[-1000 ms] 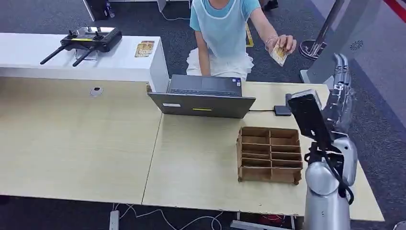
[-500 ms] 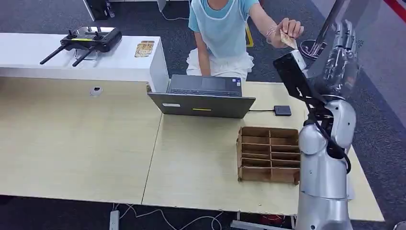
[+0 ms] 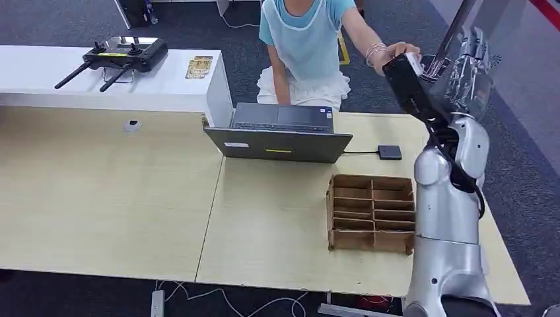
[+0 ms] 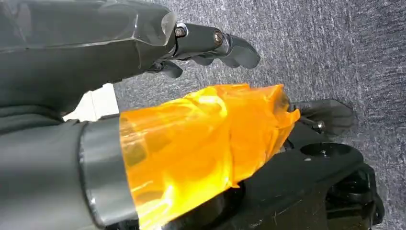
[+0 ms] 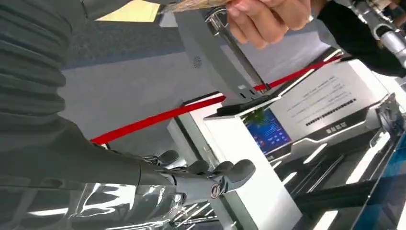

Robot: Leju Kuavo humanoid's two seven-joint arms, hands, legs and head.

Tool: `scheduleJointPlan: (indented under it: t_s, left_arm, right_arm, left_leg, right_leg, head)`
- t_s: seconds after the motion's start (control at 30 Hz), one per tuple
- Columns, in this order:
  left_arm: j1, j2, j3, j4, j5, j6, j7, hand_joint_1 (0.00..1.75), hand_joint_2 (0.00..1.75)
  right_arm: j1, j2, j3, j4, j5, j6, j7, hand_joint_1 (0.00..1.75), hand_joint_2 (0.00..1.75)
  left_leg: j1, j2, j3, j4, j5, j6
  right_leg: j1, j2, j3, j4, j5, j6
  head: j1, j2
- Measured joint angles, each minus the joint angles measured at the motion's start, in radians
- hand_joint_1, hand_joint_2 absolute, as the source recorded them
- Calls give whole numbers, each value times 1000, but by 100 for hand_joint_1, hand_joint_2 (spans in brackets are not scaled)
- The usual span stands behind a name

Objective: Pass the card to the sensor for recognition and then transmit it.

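Wooden table (image 3: 132, 198) carries a cardboard divider tray (image 3: 372, 212), compartments bare.

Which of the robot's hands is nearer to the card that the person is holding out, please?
Right. The right hand is raised beside the person's hand holding the card; the left hand hangs low over the carpet.

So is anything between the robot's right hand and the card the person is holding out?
Nothing visible blocks it. The right hand is raised beside the person's hand, which holds the card; in the right wrist view there is just open space between the robot's fingers and the card.
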Motion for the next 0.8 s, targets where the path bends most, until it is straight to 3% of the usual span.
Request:
scheduleJointPlan:
  t_s: [0.37,0.47,0.63,0.7,0.77,0.8]
  left_arm:
    - [0,0,-2,0,-3,0,0,0,0]
    - [0,0,-2,0,-3,-2,1,0,0]
    - [0,0,-2,0,-3,-3,2,0,0]
    - [0,0,-2,0,-3,-3,2,0,0]
    - [0,0,-2,0,-3,-3,2,0,0]
    - [0,0,-2,0,-3,-3,3,0,0]
  right_arm:
    - [-14,-10,-56,71,47,-22,0,0,175]
    - [-16,-12,-65,84,53,-27,-1,33,175]
    - [-17,-20,-84,104,65,-35,-4,44,175]
    - [-17,-22,-87,111,65,-35,-4,134,175]
    - [-18,-24,-89,116,65,-35,-4,171,175]
    - [-18,-25,-91,119,65,-35,-4,175,175]
  left_leg:
    - [0,0,0,0,0,0]
    - [0,0,0,0,0,0]
    - [0,0,0,0,0,0]
    - [0,0,0,0,0,0]
    - [0,0,0,0,0,0]
    - [0,0,0,0,0,0]
  right_leg:
    - [0,0,0,0,0,0]
    - [0,0,0,0,0,0]
    - [0,0,0,0,0,0]
    - [0,0,0,0,0,0]
    - [0,0,0,0,0,0]
    - [0,0,0,0,0,0]
  head:
    - [0,0]
    - [0,0]
    - [0,0]
    - [0,0]
    - [0,0]
    - [0,0]
